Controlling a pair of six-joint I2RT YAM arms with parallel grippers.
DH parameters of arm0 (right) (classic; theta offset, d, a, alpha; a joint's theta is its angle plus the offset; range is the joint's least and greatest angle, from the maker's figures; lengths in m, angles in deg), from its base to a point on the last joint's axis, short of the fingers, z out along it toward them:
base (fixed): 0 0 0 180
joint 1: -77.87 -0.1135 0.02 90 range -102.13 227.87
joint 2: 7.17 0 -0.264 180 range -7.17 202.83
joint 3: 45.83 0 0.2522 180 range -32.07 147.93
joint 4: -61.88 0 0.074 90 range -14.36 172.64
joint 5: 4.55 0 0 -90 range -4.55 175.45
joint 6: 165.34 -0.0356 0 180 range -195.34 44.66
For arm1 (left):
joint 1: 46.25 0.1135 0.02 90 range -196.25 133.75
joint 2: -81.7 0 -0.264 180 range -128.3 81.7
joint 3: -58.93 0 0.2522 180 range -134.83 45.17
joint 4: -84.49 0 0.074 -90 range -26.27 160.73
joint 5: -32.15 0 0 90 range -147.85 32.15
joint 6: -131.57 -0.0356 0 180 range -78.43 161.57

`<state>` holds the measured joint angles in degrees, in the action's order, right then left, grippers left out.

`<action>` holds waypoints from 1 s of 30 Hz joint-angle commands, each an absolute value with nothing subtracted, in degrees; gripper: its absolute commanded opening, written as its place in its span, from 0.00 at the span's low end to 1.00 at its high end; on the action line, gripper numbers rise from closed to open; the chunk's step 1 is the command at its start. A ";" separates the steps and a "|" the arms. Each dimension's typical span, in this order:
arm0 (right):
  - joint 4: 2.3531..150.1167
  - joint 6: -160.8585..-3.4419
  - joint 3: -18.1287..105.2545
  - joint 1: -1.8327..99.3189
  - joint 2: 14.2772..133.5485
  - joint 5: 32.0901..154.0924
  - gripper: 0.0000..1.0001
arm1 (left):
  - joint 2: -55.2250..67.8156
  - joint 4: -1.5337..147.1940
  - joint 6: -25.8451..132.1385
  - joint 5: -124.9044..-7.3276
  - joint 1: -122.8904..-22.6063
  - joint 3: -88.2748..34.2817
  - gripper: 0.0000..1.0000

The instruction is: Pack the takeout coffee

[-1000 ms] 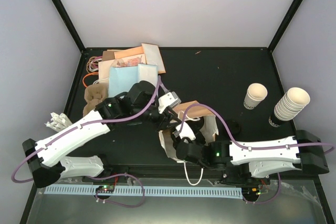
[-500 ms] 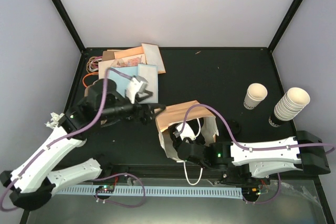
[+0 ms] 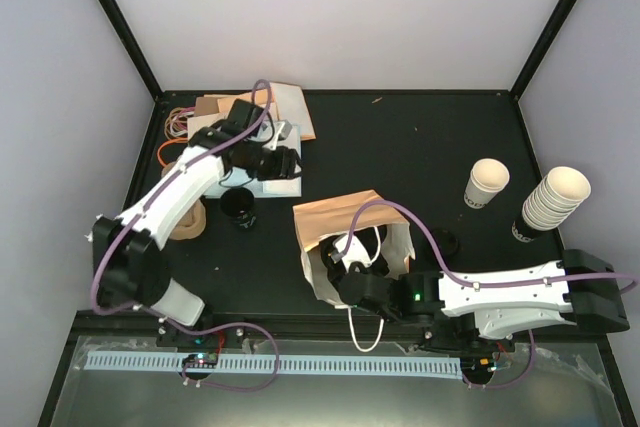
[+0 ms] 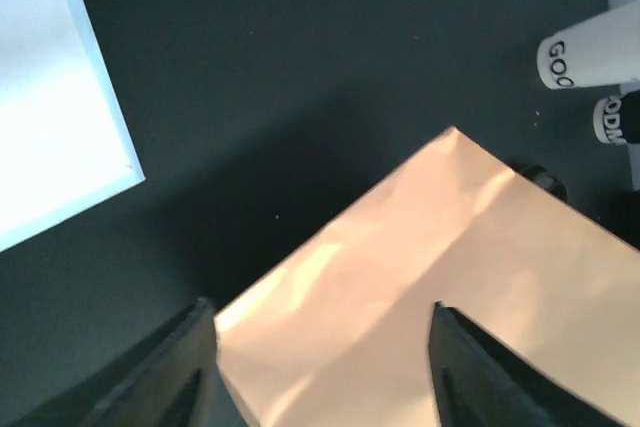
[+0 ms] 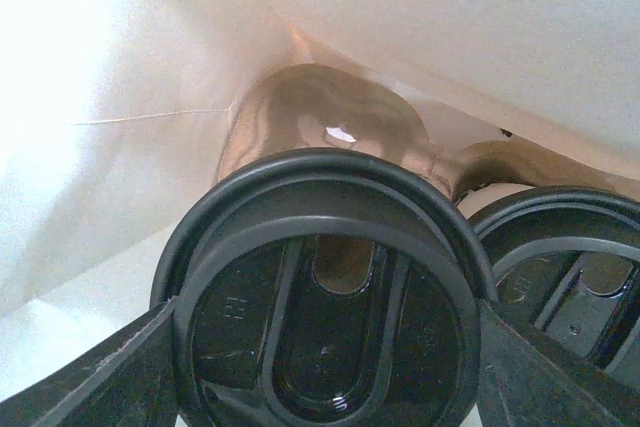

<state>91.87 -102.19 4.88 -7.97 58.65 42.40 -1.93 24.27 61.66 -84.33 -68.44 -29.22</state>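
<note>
The takeout coffee shows in the right wrist view as a round black lid [image 5: 320, 287] seen from above, inside the brown paper bag [image 3: 335, 215]. My right gripper [image 5: 325, 312] is shut on it, one finger against each side of the lid. In the top view the right gripper [image 3: 345, 269] reaches into the bag's open mouth. A second black-lidded cup [image 5: 570, 247] stands in the bag right beside it. My left gripper [image 3: 288, 162] is open and empty at the back left, above the table. It looks down on the bag [image 4: 420, 277].
A dark lidded cup [image 3: 240, 209] stands left of the bag. A lidless cup [image 3: 487, 183], stacked cream cups [image 3: 552, 199] and a loose black lid [image 3: 446, 243] are at the right. Papers [image 3: 250, 112], a blue sheet [image 4: 50, 117] and a cardboard tray [image 3: 185, 197] lie back left.
My left arm has swung away from the bag to the back left, uncovering the dark cup on the table. The right gripper stays in the bag with the cup.
</note>
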 commanded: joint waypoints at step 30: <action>80.89 -91.95 4.18 -8.09 62.66 38.82 0.56 | -35.62 14.95 52.09 -86.48 -73.15 -43.07 0.13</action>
